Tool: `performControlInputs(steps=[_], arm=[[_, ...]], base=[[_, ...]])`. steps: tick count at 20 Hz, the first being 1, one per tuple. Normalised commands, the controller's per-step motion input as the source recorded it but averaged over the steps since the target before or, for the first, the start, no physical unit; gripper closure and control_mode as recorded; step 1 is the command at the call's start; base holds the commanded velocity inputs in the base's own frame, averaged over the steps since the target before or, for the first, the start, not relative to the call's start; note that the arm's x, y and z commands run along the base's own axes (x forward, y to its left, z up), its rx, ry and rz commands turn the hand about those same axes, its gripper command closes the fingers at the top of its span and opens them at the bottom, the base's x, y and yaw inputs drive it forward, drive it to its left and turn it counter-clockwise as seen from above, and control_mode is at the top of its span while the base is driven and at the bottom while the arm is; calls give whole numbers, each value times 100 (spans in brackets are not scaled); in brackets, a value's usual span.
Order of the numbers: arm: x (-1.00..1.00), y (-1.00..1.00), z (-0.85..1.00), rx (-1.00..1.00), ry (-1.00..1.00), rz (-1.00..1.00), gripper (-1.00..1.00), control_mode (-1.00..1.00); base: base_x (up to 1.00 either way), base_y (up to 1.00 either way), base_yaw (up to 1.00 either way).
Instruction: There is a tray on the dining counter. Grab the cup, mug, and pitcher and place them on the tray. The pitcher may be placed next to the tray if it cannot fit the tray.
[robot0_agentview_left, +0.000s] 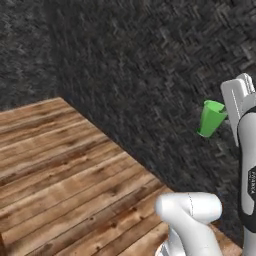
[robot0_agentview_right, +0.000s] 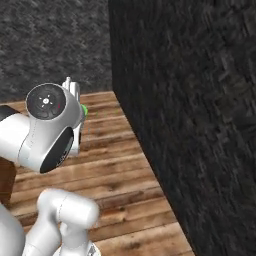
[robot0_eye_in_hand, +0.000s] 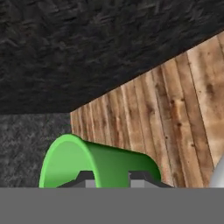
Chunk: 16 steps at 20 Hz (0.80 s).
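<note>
The small bright green tapered cup, a handleless tumbler, hangs in the air tilted, held at the two-finger gripper with the jaws clamped across its wall near the rim, as the hand view shows. It sits above the brown plank floor, just in front of the dark speckled wall (no tray or counter is in sight here). The cup looks light and rigid, probably smooth-sided, so its taper could let it slip; a hold low on the body, square across the wall, seems safest.
</note>
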Motion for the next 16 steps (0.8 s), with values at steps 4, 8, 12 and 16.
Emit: performControlInputs(steps=[4, 8, 12, 16], arm=[[0, 0, 0, 0, 0, 0, 100, 100], [0, 0, 0, 0, 0, 0, 100, 100], [0, 0, 0, 0, 0, 0, 100, 100], [0, 0, 0, 0, 0, 0, 100, 100]], base=[[100, -4, 89], [100, -52, 69], [100, -73, 47], [100, -95, 42]])
